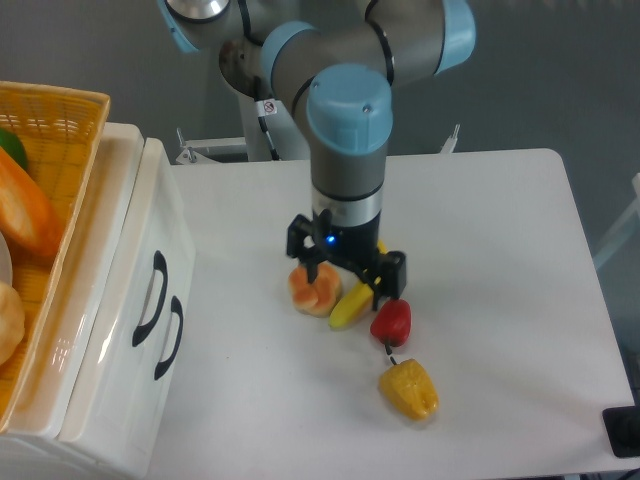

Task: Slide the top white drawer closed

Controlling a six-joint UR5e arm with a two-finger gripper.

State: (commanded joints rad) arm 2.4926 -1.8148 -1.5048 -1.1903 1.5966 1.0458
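White plastic fronts fill the lower left: the top white drawer (125, 300), marked by the upper of two black curved handles (150, 292), sits against the cabinet with its front nearly flush with the lower drawer (165, 370), whose handle lies just right of and below it. By my reading the drawer is shut or very close to it, though this high angle hides any small remaining gap.

Right of the drawer, well apart from it, the end effector (345, 275) hangs over the table (500, 250), directly above a bread roll (313, 288) and a banana (352, 303). A red pepper (391, 322) lies just right of the banana, and a yellow pepper (409, 390) below that. The fingers point downward and hold nothing; they stand fully open.

If a final push is wanted, it should come flat against the front panel beside the upper handle, straight toward the cabinet, with fingers clear of the handle loop. Left of the drawer, the yellow woven basket (60, 130) should stay untouched.
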